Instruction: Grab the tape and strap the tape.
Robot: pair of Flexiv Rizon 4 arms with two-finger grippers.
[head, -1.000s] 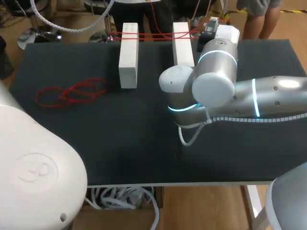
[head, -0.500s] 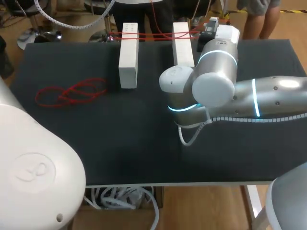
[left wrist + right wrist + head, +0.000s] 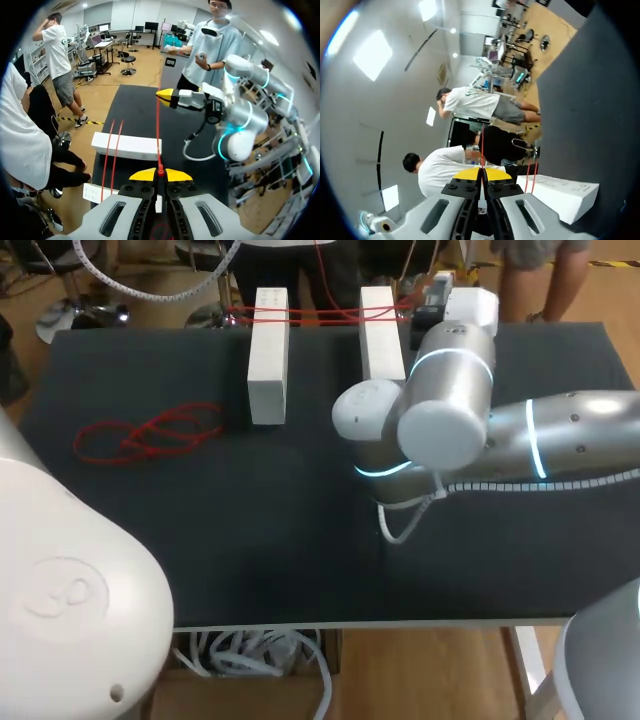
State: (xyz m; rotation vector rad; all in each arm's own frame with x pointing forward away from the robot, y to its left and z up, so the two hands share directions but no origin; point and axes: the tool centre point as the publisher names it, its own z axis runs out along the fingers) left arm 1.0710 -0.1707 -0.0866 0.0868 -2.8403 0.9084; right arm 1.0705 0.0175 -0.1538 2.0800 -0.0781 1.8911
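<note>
Red tape (image 3: 320, 312) runs in thin strands across the far ends of two white blocks (image 3: 268, 355) (image 3: 380, 330). In the left wrist view my left gripper (image 3: 160, 174) is shut on a taut strand of red tape (image 3: 158, 130). That strand leads straight ahead to my right gripper (image 3: 167, 95), which pinches its other end above the table. In the right wrist view my right gripper (image 3: 483, 173) is shut on the red tape (image 3: 482, 145), with a white block (image 3: 560, 195) beside it. From the head view my right gripper is partly in view.
A loose bundle of red tape (image 3: 150, 433) lies on the black table (image 3: 250, 540) at the left. My left arm's white housing (image 3: 70, 600) fills the near left corner. Two strands (image 3: 112, 150) cross the nearer block (image 3: 127, 146).
My right arm has shifted slightly. The blocks, the strands and the loose bundle have stayed where they were.
</note>
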